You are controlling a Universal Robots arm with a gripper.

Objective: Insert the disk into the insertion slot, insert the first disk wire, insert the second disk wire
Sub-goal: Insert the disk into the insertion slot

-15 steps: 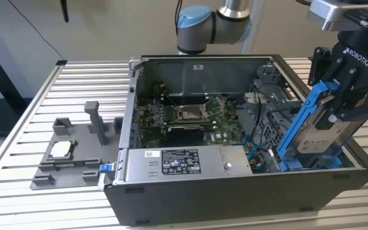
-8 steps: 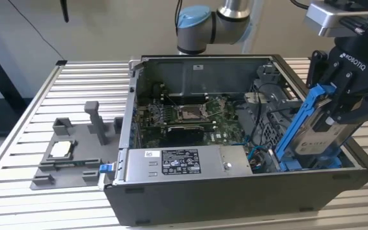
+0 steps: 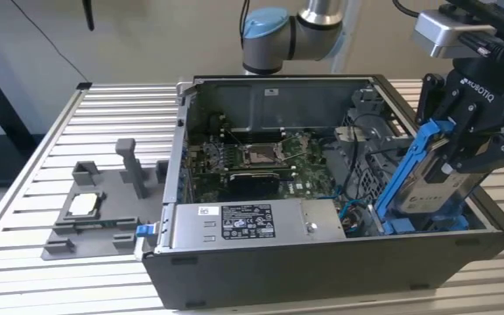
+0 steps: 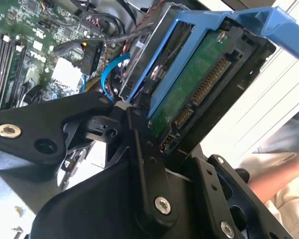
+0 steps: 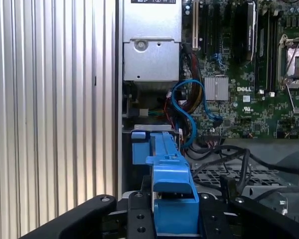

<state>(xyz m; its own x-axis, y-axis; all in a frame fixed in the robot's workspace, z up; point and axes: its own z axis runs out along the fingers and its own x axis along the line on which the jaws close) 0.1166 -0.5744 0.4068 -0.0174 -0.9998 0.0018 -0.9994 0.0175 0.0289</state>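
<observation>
The disk (image 3: pixel 434 189) looks silver-grey, perhaps with a pale label, in a bright blue carrier (image 3: pixel 420 157); its underside board (image 4: pixel 189 89) is green. Black fingers (image 4: pixel 144 169). Green motherboard (image 3: pixel 252 157), dark grey case (image 3: pixel 322 269), ribbed silvery surface (image 3: pixel 60 289).

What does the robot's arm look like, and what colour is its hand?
The arm is silver-grey metal with a round light-blue cap at its joint. Its gripper is black with white lettering, and its chunky black fingers are linked bars held by silver screws.
</observation>
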